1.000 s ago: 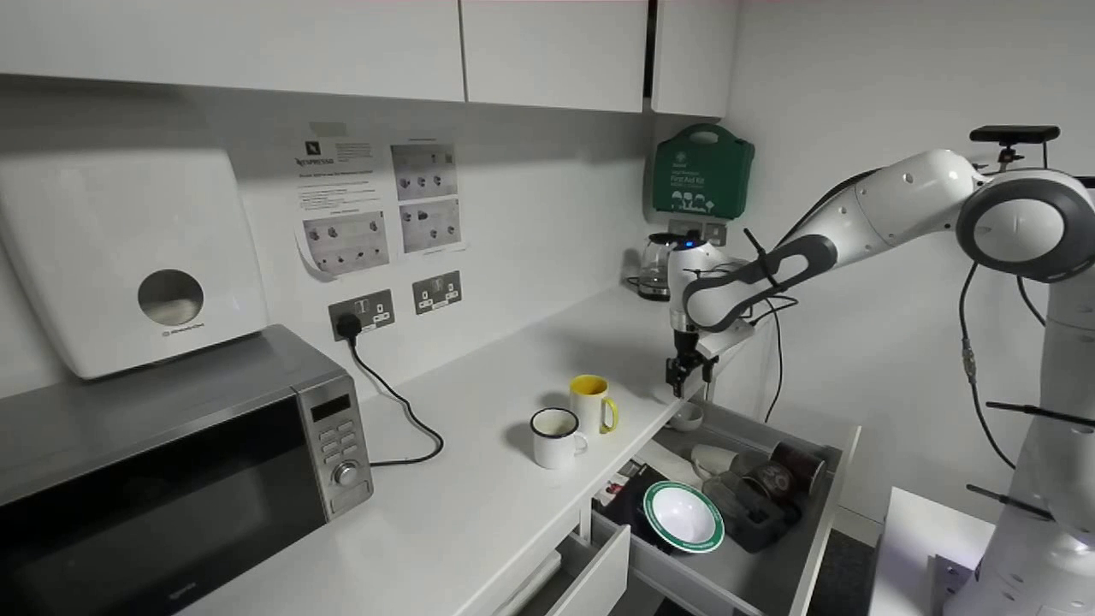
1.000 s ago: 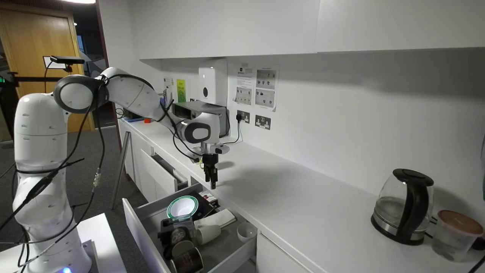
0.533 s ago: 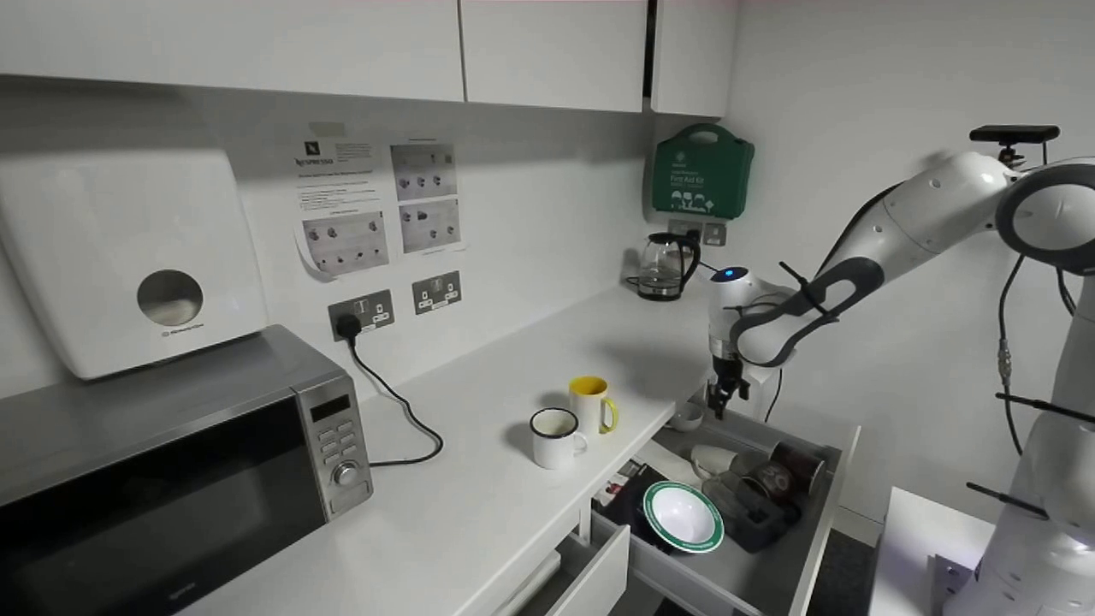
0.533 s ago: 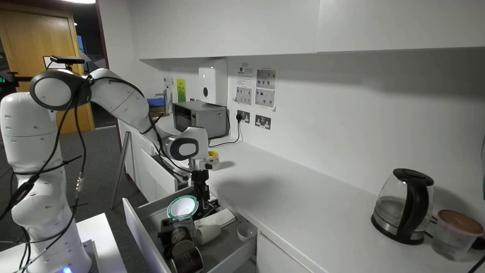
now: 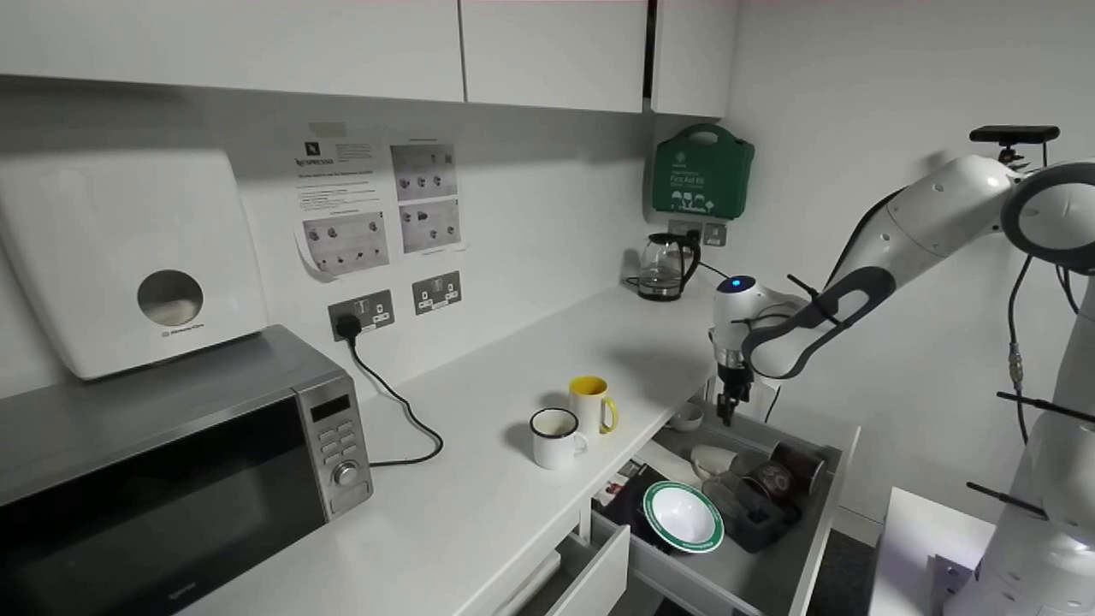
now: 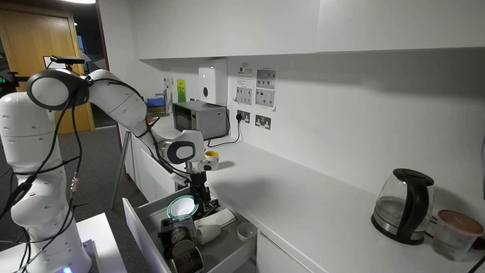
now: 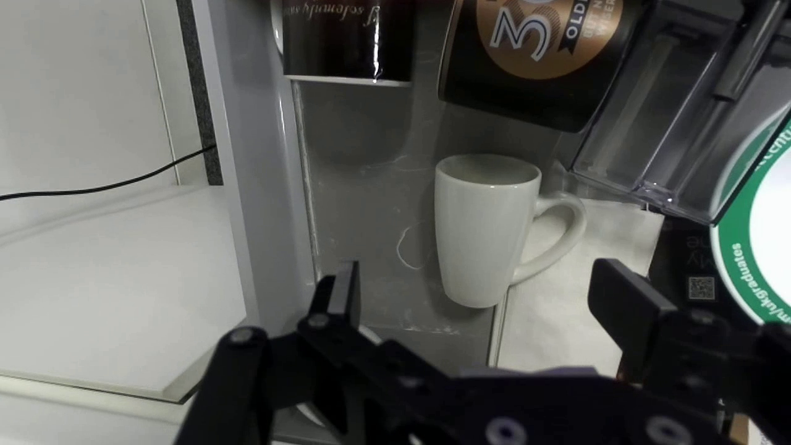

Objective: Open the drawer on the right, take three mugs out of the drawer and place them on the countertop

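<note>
Lying in the drawer (image 7: 374, 185) — below and apart from the wide-spread pincer (image 7: 474, 273) — is a pale mug (image 7: 481, 238).

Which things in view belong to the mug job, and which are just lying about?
Job:
end effector
drawer
countertop
yellow-lined mug
black-rimmed mug
drawer's white mug (likely)

Lying about:
microwave
kettle
green-rimmed dish
lidded container
dark mugs (likely)

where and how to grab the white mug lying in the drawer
Take the white mug across its body, probably from straight above: it lies on its side, flank up, handle jutting sideways, so the open gripper should straddle both.
</note>
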